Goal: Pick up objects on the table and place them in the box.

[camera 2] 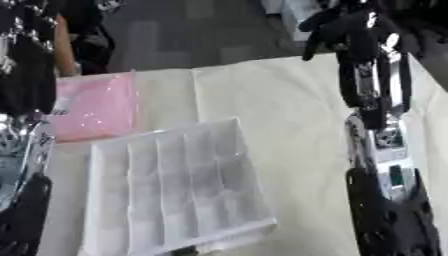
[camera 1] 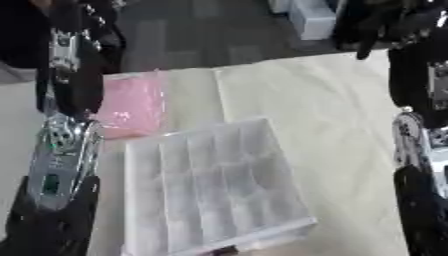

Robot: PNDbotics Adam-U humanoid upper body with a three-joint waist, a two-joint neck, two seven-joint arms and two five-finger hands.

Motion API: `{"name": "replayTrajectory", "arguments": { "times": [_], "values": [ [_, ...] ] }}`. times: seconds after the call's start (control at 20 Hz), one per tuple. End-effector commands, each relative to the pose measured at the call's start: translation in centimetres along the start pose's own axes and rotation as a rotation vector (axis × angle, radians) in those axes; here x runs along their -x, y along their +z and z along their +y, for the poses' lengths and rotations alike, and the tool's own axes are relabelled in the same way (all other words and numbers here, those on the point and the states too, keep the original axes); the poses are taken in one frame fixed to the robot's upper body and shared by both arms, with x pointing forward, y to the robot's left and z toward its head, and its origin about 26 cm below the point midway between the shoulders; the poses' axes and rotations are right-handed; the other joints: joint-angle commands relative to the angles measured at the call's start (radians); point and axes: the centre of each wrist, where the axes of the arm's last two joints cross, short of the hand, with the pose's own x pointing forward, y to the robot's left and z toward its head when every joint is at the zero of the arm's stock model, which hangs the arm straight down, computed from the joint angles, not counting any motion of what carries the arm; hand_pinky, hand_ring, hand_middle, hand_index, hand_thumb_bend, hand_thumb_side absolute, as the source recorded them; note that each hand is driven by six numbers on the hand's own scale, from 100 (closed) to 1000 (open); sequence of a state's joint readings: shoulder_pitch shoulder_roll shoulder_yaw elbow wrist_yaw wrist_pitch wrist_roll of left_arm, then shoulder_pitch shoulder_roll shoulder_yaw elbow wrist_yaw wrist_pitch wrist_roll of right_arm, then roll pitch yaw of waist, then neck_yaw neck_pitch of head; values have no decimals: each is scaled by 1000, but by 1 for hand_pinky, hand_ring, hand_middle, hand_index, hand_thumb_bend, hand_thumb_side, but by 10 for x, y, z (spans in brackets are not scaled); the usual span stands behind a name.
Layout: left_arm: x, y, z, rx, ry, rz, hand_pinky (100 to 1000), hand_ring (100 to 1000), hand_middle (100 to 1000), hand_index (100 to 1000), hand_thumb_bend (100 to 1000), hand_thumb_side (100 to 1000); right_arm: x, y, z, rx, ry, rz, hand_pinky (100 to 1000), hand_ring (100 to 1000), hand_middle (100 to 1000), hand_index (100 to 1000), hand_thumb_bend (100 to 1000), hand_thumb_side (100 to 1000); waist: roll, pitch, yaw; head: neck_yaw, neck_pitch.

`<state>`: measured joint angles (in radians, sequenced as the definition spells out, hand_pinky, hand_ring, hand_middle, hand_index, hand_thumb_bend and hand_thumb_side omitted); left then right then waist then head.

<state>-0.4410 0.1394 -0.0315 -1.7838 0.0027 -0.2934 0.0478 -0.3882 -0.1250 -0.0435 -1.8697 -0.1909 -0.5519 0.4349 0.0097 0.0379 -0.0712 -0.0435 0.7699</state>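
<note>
A clear plastic box (camera 1: 210, 185) with several compartments lies on the cream table, near the front and slightly askew; I see nothing in its compartments. A pink bag (camera 1: 131, 105) lies flat behind the box to the left. My left arm rises along the left edge, and its hand (camera 1: 80, 30) is raised over the table's far left corner, too blurred to read. My right hand (camera 2: 348, 26) hangs high above the far right edge of the table, fingers relaxed and drooping, holding nothing. Both hands are well away from the box and the bag.
The table (camera 1: 332, 110) has a cream cloth with a fold line running back from the box. Beyond its far edge is a dark floor with white boxes (camera 1: 311, 20).
</note>
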Motion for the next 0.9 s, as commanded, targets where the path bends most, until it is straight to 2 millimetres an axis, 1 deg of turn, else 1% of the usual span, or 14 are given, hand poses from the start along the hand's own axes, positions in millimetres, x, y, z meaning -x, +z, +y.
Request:
{"name": "replayTrajectory", "arguments": {
  "times": [0.05, 0.2, 0.25, 0.3, 0.35, 0.5, 0.6, 0.65, 0.7, 0.75, 0.8, 0.85, 0.9],
  "values": [
    [-5, -9, 4, 18, -29, -18, 1000, 997, 1000, 1000, 172, 883, -3, -9, -3, -21, 11, -32, 349, 605, 795, 605, 100, 637, 1, -2, 1, 18, 0],
    [-6, -14, 6, 23, -47, -19, 1000, 997, 1000, 1000, 162, 878, -3, -11, -4, -33, 14, -43, 348, 604, 795, 602, 100, 636, 3, 11, 1, 23, 0],
    [-7, -16, 7, 28, -58, -25, 1000, 996, 1000, 1000, 137, 855, -3, -13, -4, -39, 15, -47, 345, 603, 796, 600, 100, 635, 5, 18, 0, 26, 0],
    [-8, -19, 8, 38, -74, -31, 1000, 996, 1000, 1000, 137, 855, -3, -14, -5, -45, 17, -51, 345, 603, 796, 600, 100, 635, 6, 24, 0, 28, 0],
    [-9, -22, 10, 52, -94, -37, 1000, 995, 1000, 1000, 106, 839, -3, -15, -5, -52, 19, -54, 343, 602, 796, 598, 100, 634, 9, 32, -1, 31, 0],
    [-9, -33, 16, 94, -155, -52, 997, 992, 1000, 1000, 100, 834, -4, -18, -7, -68, 23, -64, 341, 601, 797, 597, 100, 633, 16, 51, -4, 45, 0],
    [-10, -40, 21, 131, -202, -63, 986, 982, 1000, 1000, 100, 828, -4, -21, -8, -81, 26, -73, 339, 600, 797, 596, 100, 632, 22, 68, -7, 63, 0],
    [-9, -44, 23, 153, -224, -67, 940, 937, 989, 997, 100, 817, -5, -22, -8, -86, 28, -76, 337, 599, 797, 594, 100, 630, 24, 75, -8, 70, 0],
    [-9, -48, 27, 192, -261, -69, 935, 932, 986, 996, 100, 815, -5, -23, -9, -93, 31, -81, 337, 599, 797, 594, 100, 630, 27, 84, -10, 77, 0],
    [-9, -52, 31, 236, -304, -70, 904, 911, 963, 977, 100, 787, -6, -25, -10, -99, 34, -85, 334, 598, 798, 593, 100, 628, 30, 93, -11, 82, 0],
    [-10, -57, 36, 282, -356, -70, 904, 911, 963, 977, 100, 787, -6, -26, -11, -106, 37, -89, 334, 598, 798, 593, 100, 628, 32, 101, -13, 85, 0],
    [-10, -61, 41, 330, -410, -67, 863, 876, 931, 964, 100, 720, -7, -27, -12, -111, 40, -92, 332, 597, 798, 591, 100, 627, 34, 109, -14, 85, 0],
    [-11, -67, 47, 396, -482, -60, 846, 861, 921, 960, 100, 688, -7, -28, -13, -117, 43, -95, 331, 596, 798, 590, 100, 626, 37, 117, -16, 86, 0]
  ]
}}
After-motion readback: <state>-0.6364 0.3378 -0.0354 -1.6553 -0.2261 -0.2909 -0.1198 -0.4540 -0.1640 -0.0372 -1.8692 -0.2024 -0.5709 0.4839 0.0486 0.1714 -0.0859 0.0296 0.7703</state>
